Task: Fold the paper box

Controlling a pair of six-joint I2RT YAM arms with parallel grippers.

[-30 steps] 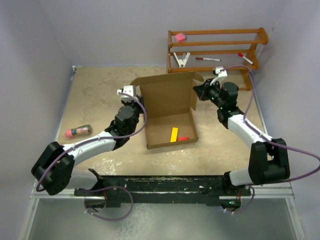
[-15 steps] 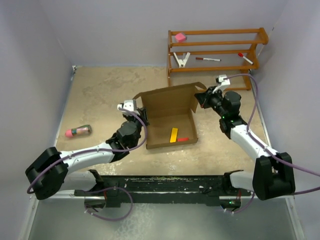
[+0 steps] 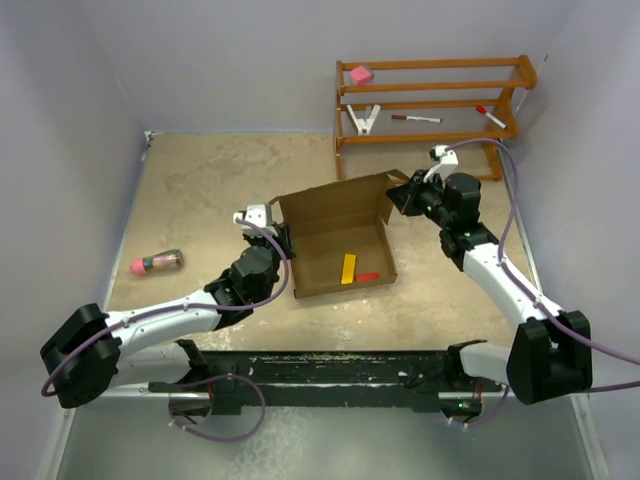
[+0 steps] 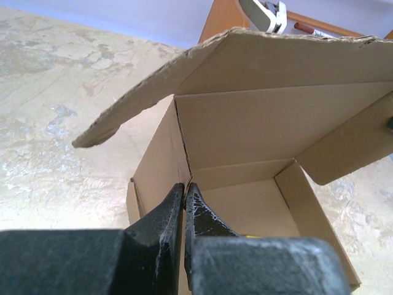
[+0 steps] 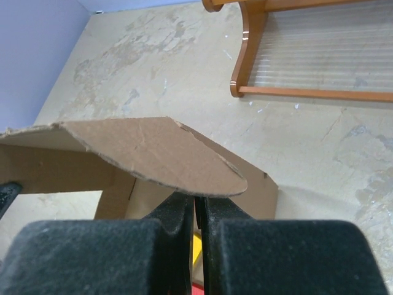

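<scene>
The paper box (image 3: pixel 335 245) is a shallow brown cardboard mailer in the middle of the table, its lid leaning forward over the tray. A yellow block (image 3: pixel 348 268) and a red block (image 3: pixel 367 277) lie inside. My left gripper (image 3: pixel 279 236) is shut on the lid's left side flap; the left wrist view shows this gripper (image 4: pixel 184 188) pinching the edge of the flap (image 4: pixel 258 123). My right gripper (image 3: pixel 400 196) is shut at the lid's right side flap; in the right wrist view this gripper (image 5: pixel 198 200) sits under the rounded flap (image 5: pixel 147 150).
A wooden rack (image 3: pixel 430 100) stands at the back right, holding a pink block (image 3: pixel 360 73), a white clip (image 3: pixel 363 118) and markers. A bottle with a pink cap (image 3: pixel 156 262) lies at the left. Walls close in on both sides.
The lid has tipped forward and down from nearly upright. Both grippers have moved toward the near side with the lid, the left arm stretching lower along the table.
</scene>
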